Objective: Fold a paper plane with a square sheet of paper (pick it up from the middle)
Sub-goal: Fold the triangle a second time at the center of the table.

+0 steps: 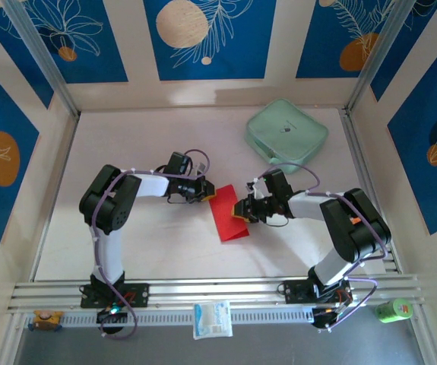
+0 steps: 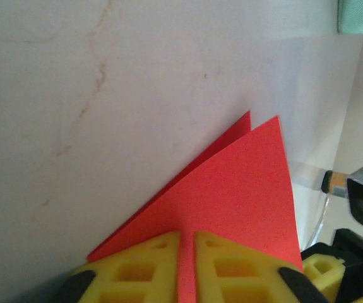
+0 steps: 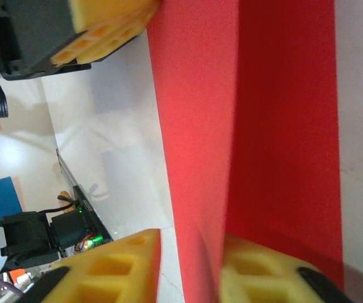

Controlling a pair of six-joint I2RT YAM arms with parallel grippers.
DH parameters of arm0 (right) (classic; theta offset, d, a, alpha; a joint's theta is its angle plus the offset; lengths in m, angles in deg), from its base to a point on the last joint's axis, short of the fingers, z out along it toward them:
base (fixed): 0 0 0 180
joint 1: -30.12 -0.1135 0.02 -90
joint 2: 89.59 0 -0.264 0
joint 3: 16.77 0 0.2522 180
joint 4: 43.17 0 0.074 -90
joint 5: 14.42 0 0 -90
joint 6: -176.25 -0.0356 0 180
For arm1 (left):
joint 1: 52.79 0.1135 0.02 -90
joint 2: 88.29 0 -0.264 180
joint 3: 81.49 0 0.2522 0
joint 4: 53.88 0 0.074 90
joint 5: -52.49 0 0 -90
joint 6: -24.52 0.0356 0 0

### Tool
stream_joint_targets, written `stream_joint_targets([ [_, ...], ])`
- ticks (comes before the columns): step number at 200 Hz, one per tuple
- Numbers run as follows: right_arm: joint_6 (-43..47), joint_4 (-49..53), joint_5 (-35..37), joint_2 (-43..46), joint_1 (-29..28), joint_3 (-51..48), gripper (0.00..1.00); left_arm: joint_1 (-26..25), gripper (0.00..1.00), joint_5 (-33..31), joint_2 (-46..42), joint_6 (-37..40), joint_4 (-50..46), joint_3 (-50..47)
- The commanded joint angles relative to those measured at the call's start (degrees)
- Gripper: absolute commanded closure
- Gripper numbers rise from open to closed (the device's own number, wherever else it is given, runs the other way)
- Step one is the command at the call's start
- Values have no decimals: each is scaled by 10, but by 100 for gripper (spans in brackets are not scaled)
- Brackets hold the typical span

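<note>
The square sheet of paper (image 1: 228, 216) is bright red and lies folded on the table between my two arms. My left gripper (image 1: 203, 190) comes in from the left and is slightly open at the sheet's far corner. In the left wrist view its yellow fingers (image 2: 137, 268) stand slightly apart with red paper (image 2: 232, 189) in the thin slit between them. My right gripper (image 1: 242, 211) is at the sheet's right edge. Its jaws (image 3: 190, 268) stand apart around a raised layer of the paper (image 3: 200, 126), and a sliver of table shows beside the left finger (image 3: 121, 265).
A mint-green zip case (image 1: 286, 135) lies at the back right, its edge also in the left wrist view (image 2: 361, 16). A small white packet (image 1: 213, 318) and a green object (image 1: 393, 309) sit on the front rail. Panelled walls close in the table.
</note>
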Motion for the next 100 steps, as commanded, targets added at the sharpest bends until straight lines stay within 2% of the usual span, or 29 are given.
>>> stream_joint_targets([
  [1,-6,20,0,-5,0,8,85,-3,77,3,-27,6,-42,17],
  [27,-64,27,39,1,-7,3,94,-3,58,-7,-85,25,-59,28],
  [45,-136,-1,71,13,-24,-13,96,-4,53,-31,-136,53,-84,23],
  [81,-263,1,193,55,-97,-22,97,-4,52,-85,-235,110,-126,-15],
  [100,-289,-4,217,56,-128,-15,94,-4,55,-91,-277,117,-108,-56],
])
